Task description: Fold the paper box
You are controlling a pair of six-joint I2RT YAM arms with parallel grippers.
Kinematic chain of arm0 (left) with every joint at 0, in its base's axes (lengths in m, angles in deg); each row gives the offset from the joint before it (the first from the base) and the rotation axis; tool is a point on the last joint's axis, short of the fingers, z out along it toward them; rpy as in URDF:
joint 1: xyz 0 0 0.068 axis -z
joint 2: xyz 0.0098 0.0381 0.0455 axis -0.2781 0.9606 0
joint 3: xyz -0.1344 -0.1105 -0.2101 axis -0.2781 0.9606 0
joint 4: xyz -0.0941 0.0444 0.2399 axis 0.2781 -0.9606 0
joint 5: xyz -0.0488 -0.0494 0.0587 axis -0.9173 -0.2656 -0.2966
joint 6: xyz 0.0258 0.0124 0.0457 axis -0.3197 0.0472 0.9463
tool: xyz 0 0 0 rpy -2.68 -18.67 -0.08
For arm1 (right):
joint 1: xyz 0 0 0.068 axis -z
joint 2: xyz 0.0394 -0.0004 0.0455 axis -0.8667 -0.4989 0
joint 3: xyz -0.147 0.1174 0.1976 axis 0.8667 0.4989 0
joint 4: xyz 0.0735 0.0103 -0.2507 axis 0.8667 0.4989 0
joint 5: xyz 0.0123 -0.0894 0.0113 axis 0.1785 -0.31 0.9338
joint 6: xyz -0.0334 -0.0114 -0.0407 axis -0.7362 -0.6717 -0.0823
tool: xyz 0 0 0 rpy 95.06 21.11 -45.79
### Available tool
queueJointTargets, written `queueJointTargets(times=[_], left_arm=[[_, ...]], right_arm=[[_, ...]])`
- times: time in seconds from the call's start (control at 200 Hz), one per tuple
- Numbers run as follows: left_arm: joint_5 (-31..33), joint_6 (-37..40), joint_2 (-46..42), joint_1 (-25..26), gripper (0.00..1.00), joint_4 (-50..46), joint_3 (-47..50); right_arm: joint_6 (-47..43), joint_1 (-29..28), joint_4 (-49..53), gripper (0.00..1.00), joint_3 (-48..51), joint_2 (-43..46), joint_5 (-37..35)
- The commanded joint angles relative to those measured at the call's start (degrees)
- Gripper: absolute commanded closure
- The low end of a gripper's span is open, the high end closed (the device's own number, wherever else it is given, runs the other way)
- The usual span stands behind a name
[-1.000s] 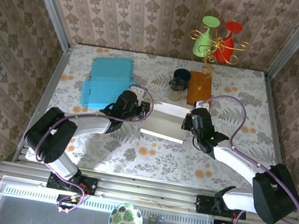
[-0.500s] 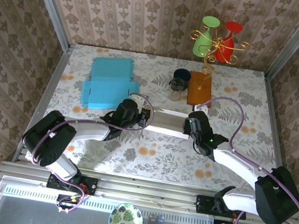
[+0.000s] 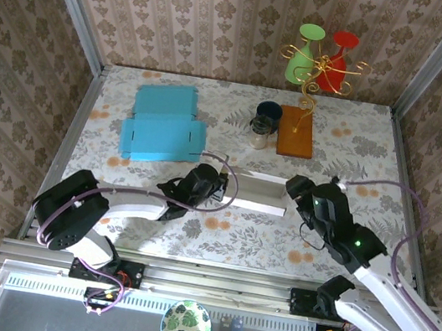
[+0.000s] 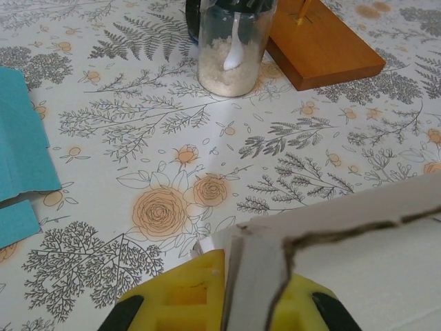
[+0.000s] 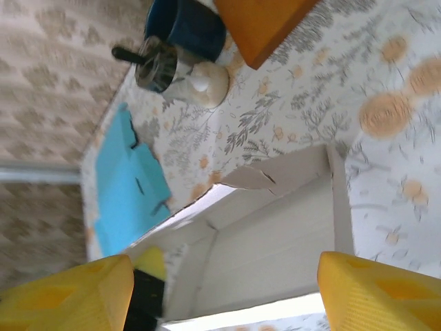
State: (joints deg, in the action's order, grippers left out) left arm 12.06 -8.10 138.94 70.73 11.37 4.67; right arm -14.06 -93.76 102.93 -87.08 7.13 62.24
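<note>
Much of the paper box (image 3: pixel 257 194) escapes you. From above, the left tool (image 3: pixel 216 187) covers its left end, and at the left wrist its white wall runs off the right and bottom edges of the view. The right wrist view is blurred, so fine creases there cannot be read.

The box lies on the bench (image 3: pixel 358 159) on the arms' side of the wooden board (image 3: pixel 296 132) and a little to the board's left. Its long axis runs left to right. It looks like a shallow white tray, open side up, with its walls partly raised. The left wrist view shows a ragged brown edge along one wall.

Your left tool's yellow fingers (image 4: pixel 182 300) are pressed together on that end wall, pinching it. Your right tool (image 3: pixel 295 186) sits at the box's right end with its fingers (image 5: pixel 375 289) spread wide; whether it touches the card, you cannot tell. A jar (image 3: pixel 258 134) stands just left of the board.
</note>
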Motion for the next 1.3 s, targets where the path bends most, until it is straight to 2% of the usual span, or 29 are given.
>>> queueJointTargets(times=[0.0, 0.12, 0.225, 0.295, 0.42, 0.575, 0.78, 0.875, 1.0, 1.295], left_arm=[[4.85, 0.63, 1.17, 1.93, 1.00, -3.54, -0.25], [8.16, 0.97, 1.60, 4.02, 1.00, -4.19, -0.44], [10.41, 0.72, 2.17, 5.25, 1.00, -4.30, -0.52], [11.31, 0.57, 2.90, 5.82, 1.00, -3.84, -0.74], [13.07, 0.50, 4.72, 6.73, 1.00, -3.03, -1.45], [14.81, 0.73, 5.80, 7.70, 1.00, -2.37, -2.19], [15.73, 0.10, 6.27, 8.21, 1.00, -1.65, -1.83], [15.88, 0.16, 6.51, 8.39, 1.00, -1.65, -1.90], [15.77, 0.37, 6.62, 8.46, 1.00, -1.43, -2.01], [14.93, 0.13, 5.65, 8.47, 0.99, -2.04, -1.75]], right_arm=[[17.33, -0.37, 4.04, 0.28, -1.78, 0.99, -3.67], [24.81, -0.32, 11.51, 0.31, -8.46, -4.18, -4.31], [33.10, -0.41, 10.03, 0.35, -10.70, -11.15, 2.13], [33.84, -0.41, 5.01, 0.37, -11.74, -15.69, 3.85], [33.49, 0.14, 4.68, 0.41, -15.93, -21.85, 2.74], [33.98, 1.61, 1.07, 0.47, -17.17, -26.82, 6.25], [33.59, 2.64, -2.03, 0.57, -16.96, -30.50, 8.97], [33.61, 3.28, -3.78, 0.66, -16.04, -31.25, 10.33], [33.88, 3.69, -5.52, 0.77, -14.69, -31.28, 10.97], [35.20, 3.81, -7.87, 0.94, -9.51, -29.93, 12.35]])
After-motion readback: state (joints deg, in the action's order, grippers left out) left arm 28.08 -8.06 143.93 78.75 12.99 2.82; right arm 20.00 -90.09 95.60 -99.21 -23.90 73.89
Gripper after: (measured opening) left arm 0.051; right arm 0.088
